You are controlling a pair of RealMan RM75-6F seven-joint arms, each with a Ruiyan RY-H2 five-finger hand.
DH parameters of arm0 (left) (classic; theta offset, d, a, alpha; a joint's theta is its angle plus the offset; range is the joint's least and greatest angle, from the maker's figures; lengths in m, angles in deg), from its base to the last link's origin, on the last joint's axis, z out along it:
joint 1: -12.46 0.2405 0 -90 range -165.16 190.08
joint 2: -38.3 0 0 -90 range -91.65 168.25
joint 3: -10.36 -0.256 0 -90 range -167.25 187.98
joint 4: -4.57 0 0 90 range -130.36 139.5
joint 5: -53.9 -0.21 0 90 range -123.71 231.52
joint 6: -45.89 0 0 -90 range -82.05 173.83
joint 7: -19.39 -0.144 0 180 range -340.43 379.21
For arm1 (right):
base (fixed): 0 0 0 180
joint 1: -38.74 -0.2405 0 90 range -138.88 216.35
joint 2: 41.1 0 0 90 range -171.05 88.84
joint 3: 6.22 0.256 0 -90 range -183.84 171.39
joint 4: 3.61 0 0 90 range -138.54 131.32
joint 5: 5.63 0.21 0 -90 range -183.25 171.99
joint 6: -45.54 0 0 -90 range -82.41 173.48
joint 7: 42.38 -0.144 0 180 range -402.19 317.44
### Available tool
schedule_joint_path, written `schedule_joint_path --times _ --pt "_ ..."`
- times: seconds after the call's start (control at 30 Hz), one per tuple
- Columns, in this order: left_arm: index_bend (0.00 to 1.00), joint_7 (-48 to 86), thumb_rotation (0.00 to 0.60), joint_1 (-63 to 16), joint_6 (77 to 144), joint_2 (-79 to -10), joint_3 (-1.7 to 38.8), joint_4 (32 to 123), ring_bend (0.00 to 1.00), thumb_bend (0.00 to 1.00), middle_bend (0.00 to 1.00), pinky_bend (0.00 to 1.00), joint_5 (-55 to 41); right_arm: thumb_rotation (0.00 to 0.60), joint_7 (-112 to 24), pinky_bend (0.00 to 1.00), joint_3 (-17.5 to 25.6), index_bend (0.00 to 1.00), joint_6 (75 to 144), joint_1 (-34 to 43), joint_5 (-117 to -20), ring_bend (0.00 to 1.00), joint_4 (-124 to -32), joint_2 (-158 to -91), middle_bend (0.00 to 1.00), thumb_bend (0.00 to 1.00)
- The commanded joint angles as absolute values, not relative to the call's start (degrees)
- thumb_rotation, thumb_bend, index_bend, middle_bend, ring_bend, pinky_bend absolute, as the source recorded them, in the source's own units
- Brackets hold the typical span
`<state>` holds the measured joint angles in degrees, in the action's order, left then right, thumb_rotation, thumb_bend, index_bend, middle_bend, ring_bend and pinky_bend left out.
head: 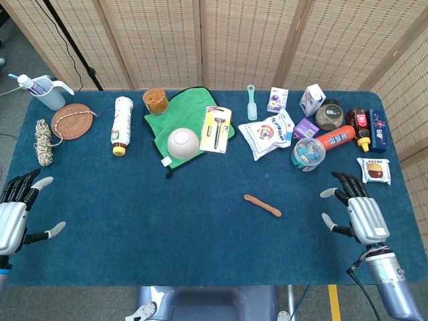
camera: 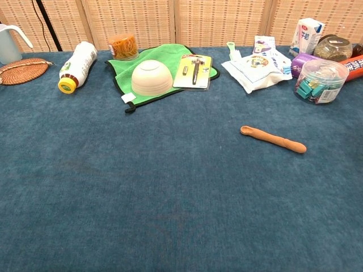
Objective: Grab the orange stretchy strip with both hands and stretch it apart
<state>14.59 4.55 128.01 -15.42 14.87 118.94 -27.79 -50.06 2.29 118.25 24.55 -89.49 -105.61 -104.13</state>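
The orange stretchy strip (head: pixel 262 204) lies flat on the blue table (head: pixel 154 221), right of centre; the chest view shows the strip (camera: pixel 273 138) slanting down to the right. My right hand (head: pixel 358 212) hovers open over the table's right side, a hand's width to the right of the strip, holding nothing. At the far left edge my left hand (head: pixel 15 217) is open too, fingers apart, far from the strip. Neither hand appears in the chest view.
Behind the strip stand a clear tub of clips (head: pixel 307 153), a white snack bag (head: pixel 267 136), an orange bottle (head: pixel 334 137) and jars. A green cloth (head: pixel 184 120) with an upturned white bowl (head: pixel 183 142) lies at centre back. A packet (head: pixel 374 170) lies near the right hand.
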Motion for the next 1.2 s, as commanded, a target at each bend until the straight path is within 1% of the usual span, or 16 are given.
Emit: schedule_joint_path --times 0.03,0.17,0.6,0.73,1.2 --pt "0.17 14.14 0.489 4.14 127.69 -15.22 15.18 119.39 0.02 0.14 0.06 0.0 -27.62 0.6 -51.72 0.0 2.68 0.38 115.44 22.52 -89.21 0.03 -105.17 -104.78 0.1 0.34" --pt "0.17 13.18 0.49 3.46 127.07 -15.23 15.59 119.86 0.02 0.14 0.06 0.0 -27.15 0.6 -51.74 0.0 2.93 0.4 112.9 20.44 -88.75 0.03 -104.28 -106.1 0.12 0.34" --pt "0.17 12.05 0.49 1.43 124.82 -16.01 16.92 119.59 0.02 0.14 0.06 0.0 -24.13 0.6 -48.13 0.0 2.52 0.43 105.81 14.95 -86.09 0.02 -101.28 -111.66 0.13 0.34" --pt "0.17 12.58 0.49 0.87 123.99 -16.02 17.34 118.95 0.02 0.14 0.06 0.0 -22.98 0.6 -46.66 0.0 2.57 0.43 103.9 13.35 -84.86 0.02 -100.22 -113.5 0.15 0.34" --pt "0.17 13.62 0.489 0.8 123.41 -14.81 17.32 118.72 0.01 0.14 0.06 0.0 -21.59 0.6 -41.25 0.0 2.47 0.41 100.72 10.15 -79.48 0.02 -96.04 -119.76 0.15 0.34"
